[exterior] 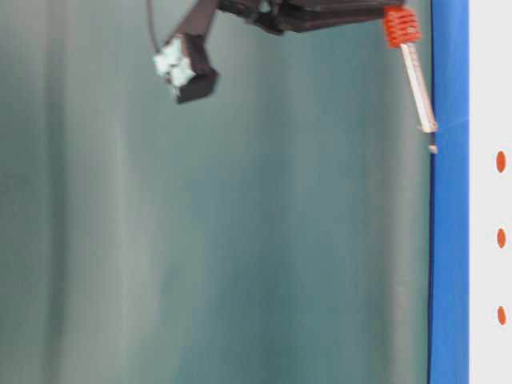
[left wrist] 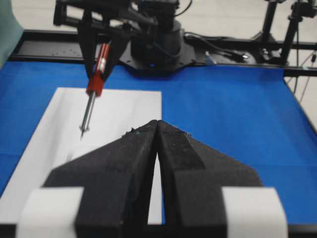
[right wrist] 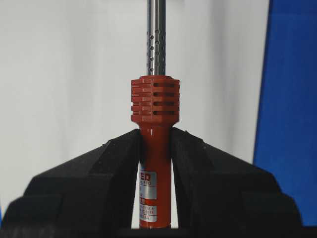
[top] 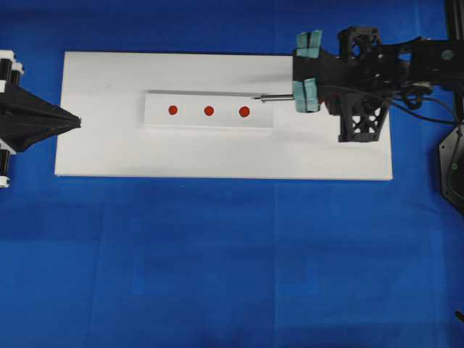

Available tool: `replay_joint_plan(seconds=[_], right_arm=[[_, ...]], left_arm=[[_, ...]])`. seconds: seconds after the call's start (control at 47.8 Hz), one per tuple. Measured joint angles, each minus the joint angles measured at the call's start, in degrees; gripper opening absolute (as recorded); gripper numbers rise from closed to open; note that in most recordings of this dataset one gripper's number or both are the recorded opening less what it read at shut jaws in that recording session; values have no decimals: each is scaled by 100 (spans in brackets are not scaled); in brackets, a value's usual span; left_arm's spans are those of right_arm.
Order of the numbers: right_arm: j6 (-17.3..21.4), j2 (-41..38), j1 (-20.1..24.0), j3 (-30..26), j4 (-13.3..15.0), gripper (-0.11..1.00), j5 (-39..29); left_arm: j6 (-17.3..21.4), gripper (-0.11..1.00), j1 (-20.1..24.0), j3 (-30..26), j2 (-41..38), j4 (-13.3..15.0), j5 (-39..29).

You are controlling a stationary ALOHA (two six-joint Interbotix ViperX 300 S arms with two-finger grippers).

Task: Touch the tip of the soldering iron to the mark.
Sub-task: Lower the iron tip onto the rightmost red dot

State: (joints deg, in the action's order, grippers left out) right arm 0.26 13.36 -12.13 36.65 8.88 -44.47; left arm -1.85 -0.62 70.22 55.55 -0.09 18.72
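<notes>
Jaws of the right gripper (right wrist: 156,163) were clamped on the red handle of the soldering iron (right wrist: 155,148), just below its ribbed collar. That low grip left the whole perforated silver shaft free ahead of the gripper, so nothing but the tip would need to reach the surface. From overhead, the shaft (top: 274,97) pointed left across the white board (top: 101,145), its tip at the right end of the raised white strip (top: 156,116) that carried three red dots in a row. The nearest dot (top: 244,112) lay just beside the tip but to one side of it, so the iron was probably being lined up on that mark; contact did not appear made. In the left wrist view the iron slanted downward with its tip (left wrist: 82,131) close above the board, which suited a gentle touch with the point alone.

Across the board, the left gripper (top: 76,122) rested with its black fingers (left wrist: 173,153) pressed together, holding nothing, at the board's left edge and well apart from the strip. It seemed parked there to keep out of the way. Blue cloth covered the bench (top: 217,254) around the board.
</notes>
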Motion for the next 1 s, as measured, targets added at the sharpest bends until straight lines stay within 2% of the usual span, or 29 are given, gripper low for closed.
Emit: replay_joint_plan(seconds=[0.376, 1.004], right_arm=[[9, -483, 0, 62, 0, 6, 413], [-9, -633, 0, 237, 0, 7, 650]], left_arm=[[18, 2, 0, 0, 0, 9, 0], [44, 2, 0, 0, 0, 0, 0]])
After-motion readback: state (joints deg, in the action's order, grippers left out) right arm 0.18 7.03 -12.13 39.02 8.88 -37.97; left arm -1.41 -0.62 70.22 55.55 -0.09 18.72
